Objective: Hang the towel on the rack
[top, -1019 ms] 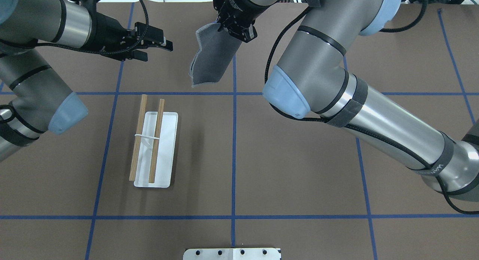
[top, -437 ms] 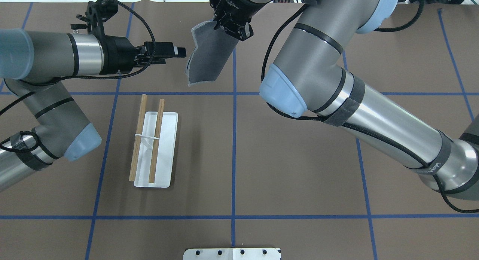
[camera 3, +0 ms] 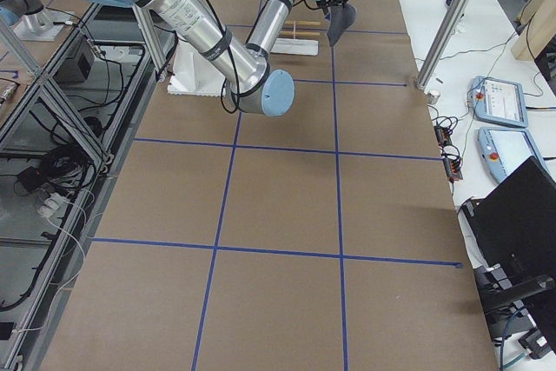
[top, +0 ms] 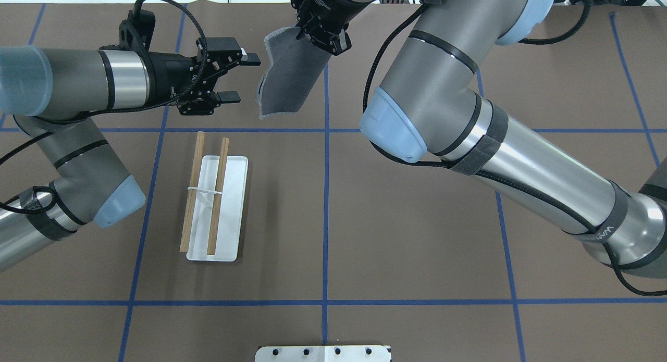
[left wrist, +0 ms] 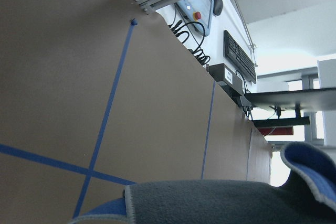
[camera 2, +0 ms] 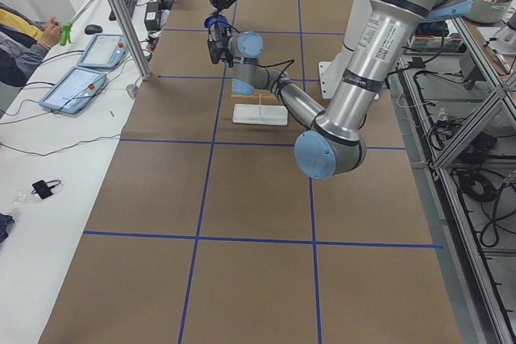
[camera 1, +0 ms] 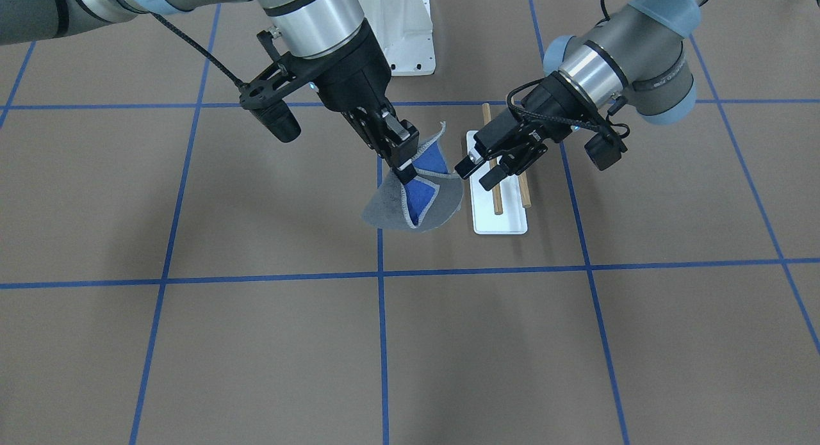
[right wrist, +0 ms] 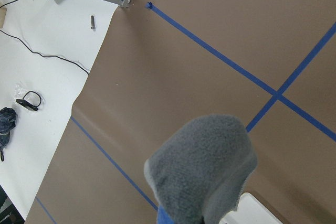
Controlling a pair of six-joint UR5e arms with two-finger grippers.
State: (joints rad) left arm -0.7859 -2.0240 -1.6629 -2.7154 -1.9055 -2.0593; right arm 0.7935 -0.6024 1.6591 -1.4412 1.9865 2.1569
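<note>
My right gripper (top: 320,36) is shut on the top corner of the towel (top: 286,75), which hangs in the air at the far middle of the table, dark grey toward me. From the front, the right gripper (camera 1: 400,160) pinches the towel (camera 1: 416,202), whose blue inside shows. My left gripper (top: 244,78) is open and empty, level with the towel and just left of its hanging edge; from the front the left gripper (camera 1: 475,175) is beside it, not touching. The rack (top: 232,211) stands nearer me on its white base, with both wooden dowels (top: 218,195) bare.
A large white bolted pedestal (top: 323,353) sits at the near table edge and shows from the front (camera 1: 403,35). Blue tape lines (top: 325,221) grid the brown table. The right arm's elbow (top: 396,133) hangs over the table's middle.
My left gripper has swung in toward the towel and rolled at the wrist, so its jaws now show spread wide. The right gripper has held the towel almost still.
</note>
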